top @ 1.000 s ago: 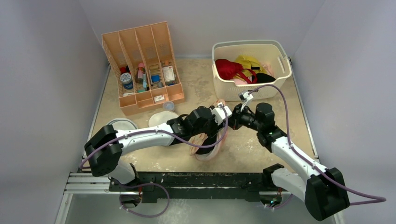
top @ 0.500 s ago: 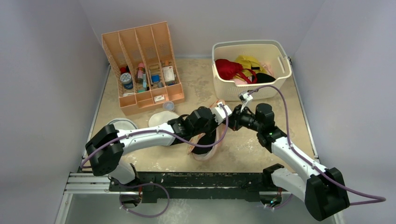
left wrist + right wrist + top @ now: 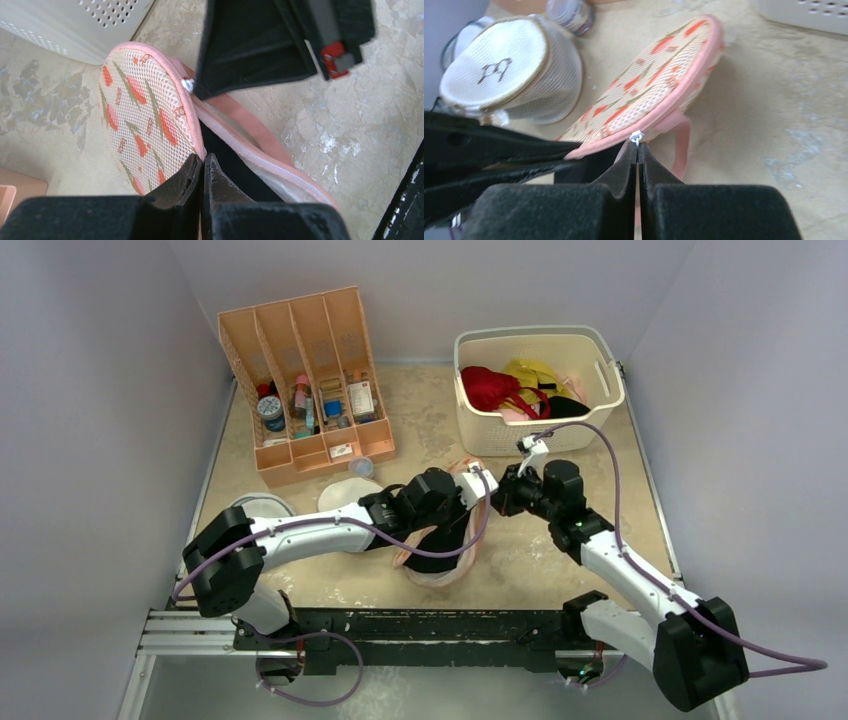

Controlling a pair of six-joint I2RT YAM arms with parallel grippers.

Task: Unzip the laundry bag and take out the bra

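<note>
The laundry bag point(image 3: 437, 568) lies mid-table, partly unzipped, with its flower-print lid point(image 3: 145, 115) raised. The black bra point(image 3: 438, 540) shows inside the gap and in the left wrist view point(image 3: 245, 175). My left gripper point(image 3: 204, 162) is shut on the lid's pink zip rim, and it shows in the top view point(image 3: 482, 488). My right gripper point(image 3: 638, 145) is shut on the white zip pull point(image 3: 636, 136) at the rim of the lid point(image 3: 649, 80). In the top view the right gripper point(image 3: 500, 496) is just right of the left one.
A white basket point(image 3: 540, 340) with red and yellow garments stands at the back right. A peach organiser point(image 3: 305, 380) with bottles stands at the back left. A round white mesh bag with a glasses drawing point(image 3: 514, 70) and another mesh disc point(image 3: 262, 508) lie left of the case.
The case's opening has widened and more of the black bra shows. The case's near end has shifted a little left. The left gripper has closed, the right one stays shut, and both have barely moved.
</note>
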